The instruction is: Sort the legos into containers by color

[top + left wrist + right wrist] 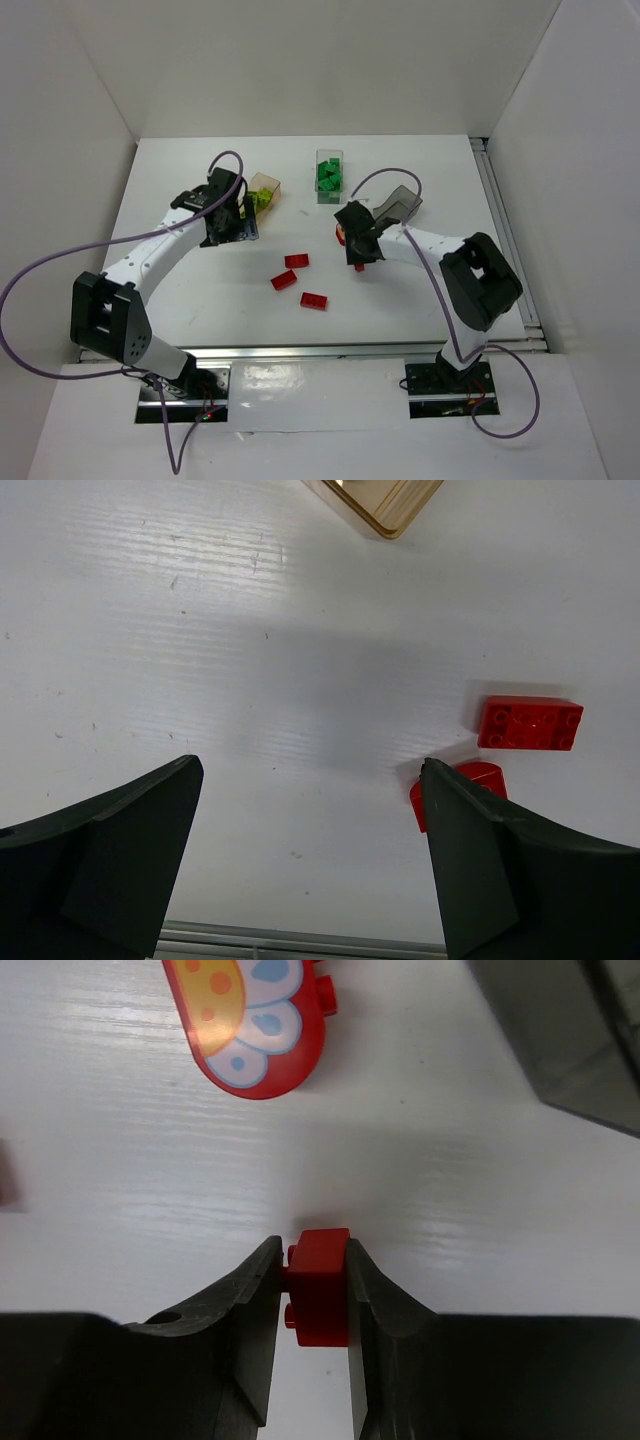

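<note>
My right gripper [315, 1260] is shut on a small red lego [322, 1290], held just above the table. A rounded red lego with a flower print [250, 1020] lies just ahead of it. The smoky dark grey container [570, 1030] is at the upper right. My left gripper [310, 770] stands open over bare table, with nothing between its fingers. A red lego [530, 723] lies to its right, and another red lego [478, 776] is partly hidden behind the right finger. From above, three red legos [296, 261] [284, 280] [314, 300] lie between the arms.
The orange-tan container [265, 188] holds yellow-green legos and sits beside the left gripper [232, 215]. The clear container [330, 172] holds dark green legos at the back middle. The grey container [398, 207] sits just behind the right gripper [358, 250]. White walls ring the table.
</note>
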Motion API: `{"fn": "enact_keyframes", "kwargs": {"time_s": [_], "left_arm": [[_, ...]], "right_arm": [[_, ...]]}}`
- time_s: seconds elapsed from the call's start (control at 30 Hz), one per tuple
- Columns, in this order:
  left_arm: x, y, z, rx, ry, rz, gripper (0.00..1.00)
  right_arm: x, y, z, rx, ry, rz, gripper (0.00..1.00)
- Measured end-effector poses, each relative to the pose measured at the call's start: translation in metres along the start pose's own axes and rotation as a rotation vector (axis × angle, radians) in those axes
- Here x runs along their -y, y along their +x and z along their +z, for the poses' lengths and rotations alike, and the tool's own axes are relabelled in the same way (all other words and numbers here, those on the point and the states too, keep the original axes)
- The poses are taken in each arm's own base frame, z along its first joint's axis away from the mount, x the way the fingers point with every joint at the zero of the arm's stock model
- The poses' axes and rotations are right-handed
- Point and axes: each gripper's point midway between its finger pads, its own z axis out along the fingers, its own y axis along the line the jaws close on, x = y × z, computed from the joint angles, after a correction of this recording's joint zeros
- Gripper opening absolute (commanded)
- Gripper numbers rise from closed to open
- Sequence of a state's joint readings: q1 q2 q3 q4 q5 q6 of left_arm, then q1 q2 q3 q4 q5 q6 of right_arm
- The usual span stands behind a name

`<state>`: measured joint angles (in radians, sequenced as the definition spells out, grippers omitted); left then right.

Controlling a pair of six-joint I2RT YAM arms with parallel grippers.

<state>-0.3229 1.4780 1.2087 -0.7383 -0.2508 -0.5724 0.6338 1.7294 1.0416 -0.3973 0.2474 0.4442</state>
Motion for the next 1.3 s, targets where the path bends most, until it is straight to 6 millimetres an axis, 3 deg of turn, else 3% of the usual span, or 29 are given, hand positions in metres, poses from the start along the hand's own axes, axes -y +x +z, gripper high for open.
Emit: {"fn": "enact_keyframes", "kwargs": {"time_s": [0.1, 0.23, 0.37, 0.5, 0.57, 0.6, 0.67, 0.83, 0.97, 1.13, 1.3], "left_arm": [[0.001, -0.001, 0.001, -0.002, 0.002, 0.0, 0.99], [0.002, -0.002, 0.002, -0.003, 0.005, 0.0, 0.99], [0.003, -0.003, 0.001, 0.001, 0.008, -0.001, 0.99], [0.004, -0.005, 0.001, 0.005, 0.01, -0.002, 0.99], [0.004, -0.005, 0.0, 0.004, 0.012, -0.002, 0.99], [0.005, -0.005, 0.0, 0.005, 0.013, -0.002, 0.99], [0.005, -0.005, 0.0, 0.004, 0.014, -0.002, 0.99], [0.005, -0.005, 0.0, 0.004, 0.015, -0.004, 0.99], [0.005, -0.005, 0.0, 0.003, 0.017, -0.005, 0.99], [0.006, -0.004, 0.0, 0.003, 0.018, -0.005, 0.99], [0.007, -0.004, 0.0, 0.0, 0.025, -0.005, 0.99]], "right_arm": [[0.01, -0.01, -0.011, 0.03, 0.03, 0.014, 0.22], [0.033, -0.049, -0.029, 0.129, 0.075, 0.09, 0.22], [0.071, -0.09, -0.035, 0.218, 0.137, 0.193, 0.22], [0.111, -0.115, -0.028, 0.277, 0.205, 0.278, 0.25], [0.121, -0.124, -0.021, 0.291, 0.222, 0.302, 0.39], [0.125, -0.128, -0.017, 0.293, 0.23, 0.309, 0.54], [0.127, -0.136, -0.01, 0.307, 0.231, 0.321, 0.63], [0.118, -0.144, -0.008, 0.333, 0.2, 0.302, 0.6], [0.094, -0.141, -0.014, 0.351, 0.144, 0.259, 0.59], [0.037, -0.102, -0.02, 0.296, 0.012, 0.086, 0.82], [0.0, -0.074, -0.019, 0.247, -0.065, -0.043, 0.85]]}}
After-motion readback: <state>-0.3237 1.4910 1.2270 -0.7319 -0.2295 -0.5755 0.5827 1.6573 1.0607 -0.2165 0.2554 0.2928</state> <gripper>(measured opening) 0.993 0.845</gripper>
